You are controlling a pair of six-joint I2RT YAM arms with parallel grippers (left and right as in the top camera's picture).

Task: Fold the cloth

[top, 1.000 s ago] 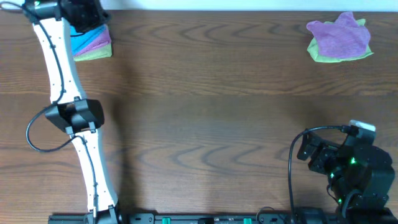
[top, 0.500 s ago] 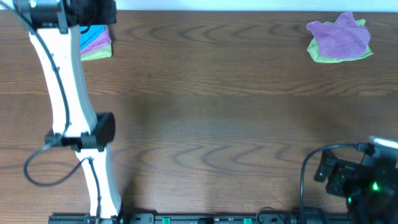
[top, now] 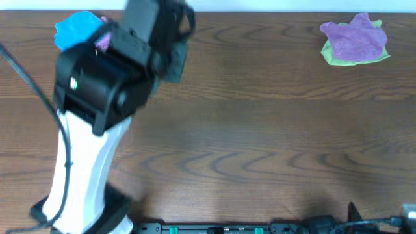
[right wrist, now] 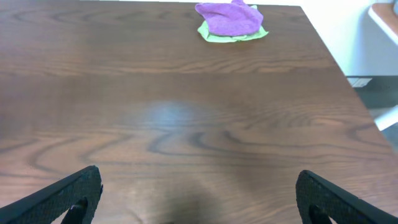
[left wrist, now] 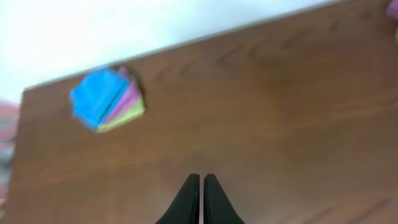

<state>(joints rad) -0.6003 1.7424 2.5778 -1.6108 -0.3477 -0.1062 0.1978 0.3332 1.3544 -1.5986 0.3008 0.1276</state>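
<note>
The sky-blue cloth (left wrist: 98,96) lies folded on top of a purple and a lime-green cloth near the table's far left corner. It also shows in the overhead view (top: 78,29), partly hidden by my left arm (top: 104,84). My left gripper (left wrist: 202,186) is shut and empty, raised above bare table, well apart from the blue cloth. My right gripper (right wrist: 199,193) is wide open and empty, high over the table's near right side.
A crumpled purple cloth (top: 354,38) lies on a lime-green cloth at the far right corner and also shows in the right wrist view (right wrist: 230,17). The table's right edge (right wrist: 348,81) drops off toward the floor.
My left arm has lifted off the stack at the far left and swung up toward the camera and to the right. My right arm has drawn back almost out of the overhead view.
</note>
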